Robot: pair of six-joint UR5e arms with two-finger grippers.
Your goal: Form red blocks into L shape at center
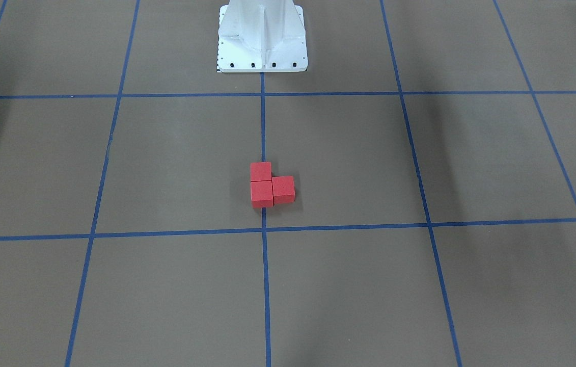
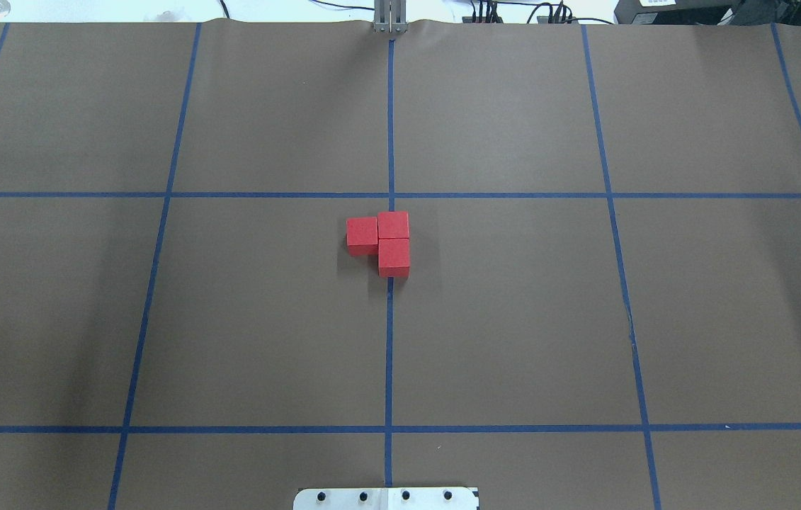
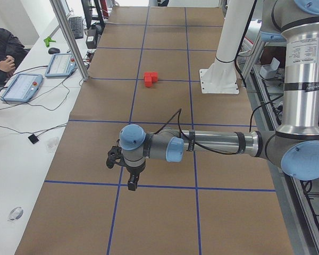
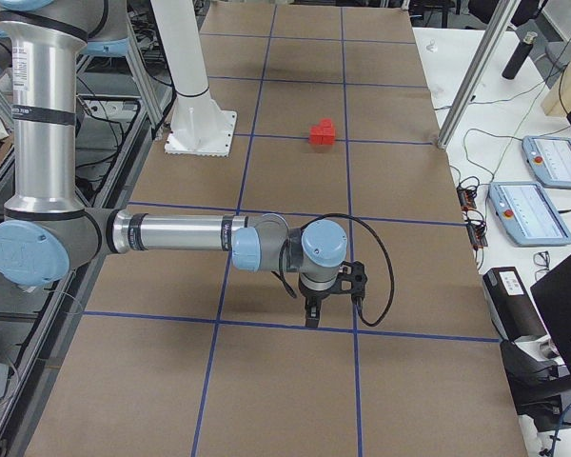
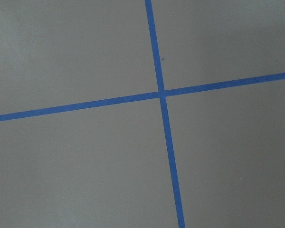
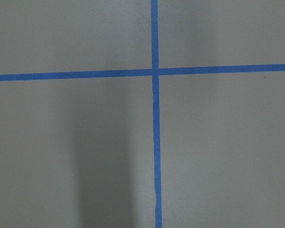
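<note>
You have two sets of fingers to check. The left fingers (image 3: 131,183) and the right fingers (image 4: 310,314) both point straight down, well above the brown surface (image 2: 513,319). Each hangs near a crossing of the blue tape (image 5: 162,93). They show only in the side views, so you cannot tell how far open either set is, but both hold nothing.

Behind the fingers, the left arm (image 3: 212,143) and the right arm (image 4: 171,233) each stretch a level forearm out over the surface from an upright column, with the wrist bent down.

Count three red blocks (image 2: 393,225), well apart from both sets of fingers. They sit at the center (image 2: 442,283), touching in an L. In the overhead view two lie on the middle tape line, one far and one near (image 2: 394,258). The third (image 2: 362,235) touches the left side of the far one.

Around them you have the white base (image 1: 262,51) at the near edge. Beside the surface are two tablets on each side bench (image 3: 21,87) (image 4: 552,157), and a person's dark sleeve (image 3: 0,48).
</note>
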